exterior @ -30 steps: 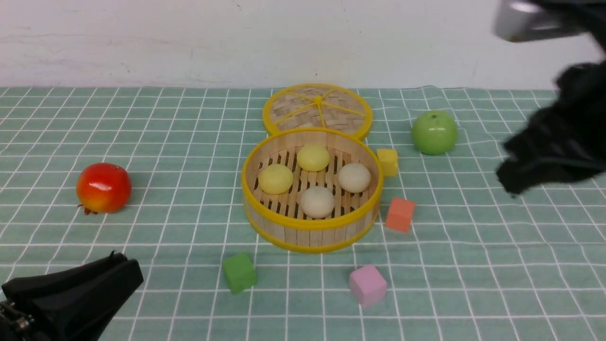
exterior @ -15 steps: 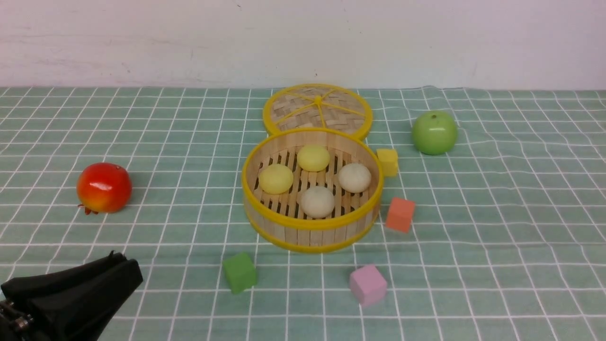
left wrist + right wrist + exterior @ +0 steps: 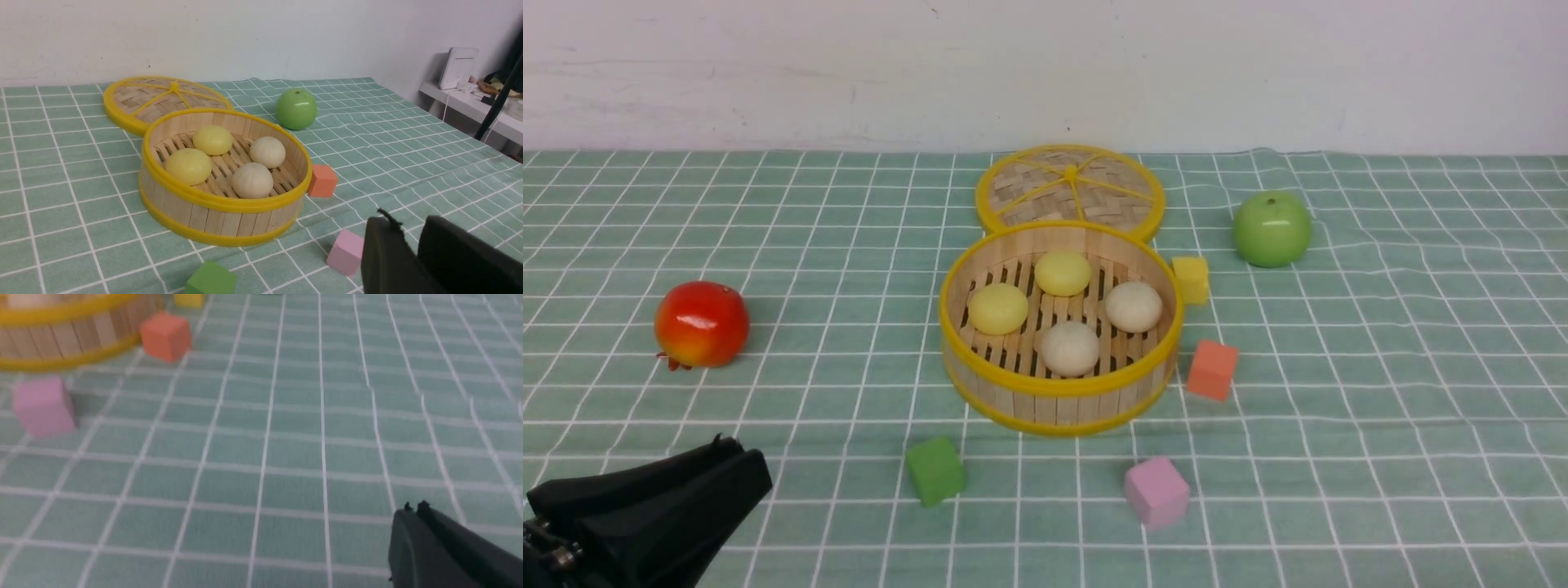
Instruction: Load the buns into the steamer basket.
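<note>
Nearest to us, down in the lower left of the front view, it's the black left gripper (image 3: 408, 222), jaws spread by a narrow gap with nothing between them! The black right gripper (image 3: 416, 506) is outside the front view, but its own wrist camera catches it over the cloth, tips pressed together, nothing pinched. On the green cloth with white grid lines (image 3: 1339, 490), low and right of centre, sits a pink cube (image 3: 1157, 492), with a green cube (image 3: 936, 470) a touch farther back, left of centre. Then centre stage: the round bamboo steamer basket with yellow rims (image 3: 1058, 384), and all four smooth domed buns (image 3: 1070, 349) are inside, two off-white, two pale yellow, on the slatted floor! Just beside its right side, an orange-red cube (image 3: 1213, 370); well off at middle left, a glossy red pomegranate (image 3: 702, 324). Farther back, a yellow cube (image 3: 1192, 280) is by the basket's right rim, a glossy green apple (image 3: 1272, 229) stands upper right, and behind the basket, upper centre, lies the woven yellow-rimmed lid (image 3: 1071, 188), before a whitish wall (image 3: 849, 73).
</note>
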Available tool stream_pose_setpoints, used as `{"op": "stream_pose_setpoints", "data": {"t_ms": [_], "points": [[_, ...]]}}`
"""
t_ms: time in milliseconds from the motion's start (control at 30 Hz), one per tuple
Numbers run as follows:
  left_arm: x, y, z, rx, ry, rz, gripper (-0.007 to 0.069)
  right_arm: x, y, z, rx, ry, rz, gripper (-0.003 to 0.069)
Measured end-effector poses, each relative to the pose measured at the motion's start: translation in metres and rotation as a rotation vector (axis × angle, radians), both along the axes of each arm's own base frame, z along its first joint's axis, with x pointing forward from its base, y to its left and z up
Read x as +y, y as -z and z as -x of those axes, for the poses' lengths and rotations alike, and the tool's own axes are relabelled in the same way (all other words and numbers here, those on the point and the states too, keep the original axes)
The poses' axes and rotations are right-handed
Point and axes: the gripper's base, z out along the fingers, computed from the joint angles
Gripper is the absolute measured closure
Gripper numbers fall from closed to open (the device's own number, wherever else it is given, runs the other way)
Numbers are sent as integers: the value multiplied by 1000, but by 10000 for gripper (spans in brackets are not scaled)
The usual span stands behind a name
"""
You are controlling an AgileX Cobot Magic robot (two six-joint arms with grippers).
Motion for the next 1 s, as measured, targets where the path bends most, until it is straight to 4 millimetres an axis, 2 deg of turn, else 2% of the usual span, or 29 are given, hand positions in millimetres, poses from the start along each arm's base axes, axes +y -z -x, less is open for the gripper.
{"op": "stream_pose_setpoints", "data": {"t_ms": [167,1000], "points": [[0,1,0,3,0,-2,496,0,0,-2,-71,7,-5,673],[0,1,0,8,1,-5,491,0,0,-2,-74,8,-5,659]]}}
